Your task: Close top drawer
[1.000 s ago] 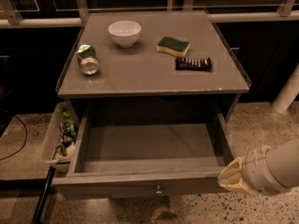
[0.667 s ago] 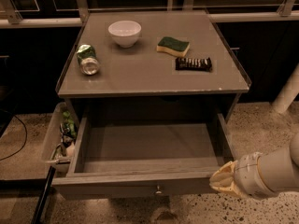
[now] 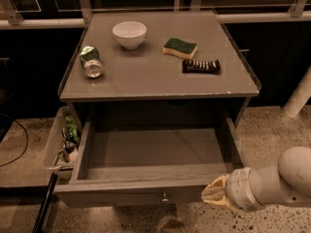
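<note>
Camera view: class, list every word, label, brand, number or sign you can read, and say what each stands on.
No text can be read.
Green can: markings too blurred to read.
Dark wrapper: print too blurred to read.
Pincer, by the right end of the top drawer front: no lettering shows.

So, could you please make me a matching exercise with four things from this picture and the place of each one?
Things
1. bowl
2. can
3. sponge
4. pincer

Places
A. near the right end of the open top drawer front
B. lying on its side, left part of the tabletop
C. back of the tabletop, left of centre
D. right of the bowl, behind the dark snack bar

Pairs: 1-C, 2-B, 3-D, 4-A
</note>
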`<action>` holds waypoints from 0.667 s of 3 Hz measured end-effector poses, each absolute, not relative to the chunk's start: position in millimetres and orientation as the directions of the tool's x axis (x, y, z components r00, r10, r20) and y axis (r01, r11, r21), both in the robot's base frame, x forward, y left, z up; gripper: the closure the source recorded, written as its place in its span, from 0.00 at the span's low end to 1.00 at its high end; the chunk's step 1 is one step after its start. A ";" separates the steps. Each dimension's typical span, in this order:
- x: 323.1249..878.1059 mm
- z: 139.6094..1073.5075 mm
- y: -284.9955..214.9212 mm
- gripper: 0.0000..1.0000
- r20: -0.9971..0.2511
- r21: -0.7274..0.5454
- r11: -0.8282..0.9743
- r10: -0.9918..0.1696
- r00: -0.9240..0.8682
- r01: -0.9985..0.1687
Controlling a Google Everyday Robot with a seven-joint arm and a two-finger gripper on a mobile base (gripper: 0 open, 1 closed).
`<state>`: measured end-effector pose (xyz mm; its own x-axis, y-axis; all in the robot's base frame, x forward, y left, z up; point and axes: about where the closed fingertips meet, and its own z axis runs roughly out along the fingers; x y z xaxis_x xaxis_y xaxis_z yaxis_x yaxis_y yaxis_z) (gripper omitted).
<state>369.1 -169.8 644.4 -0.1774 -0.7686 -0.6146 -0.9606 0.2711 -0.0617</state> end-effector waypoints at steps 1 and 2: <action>369.3 638.9 -166.9 0.86 -0.623 -0.054 0.266 -0.763 -0.175 -0.963; 369.3 638.9 -166.9 0.63 -0.623 -0.054 0.265 -0.763 -0.175 -0.963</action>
<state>369.3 -166.9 638.9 -0.1751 -0.7626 -0.6227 -0.9626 0.2655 -0.0544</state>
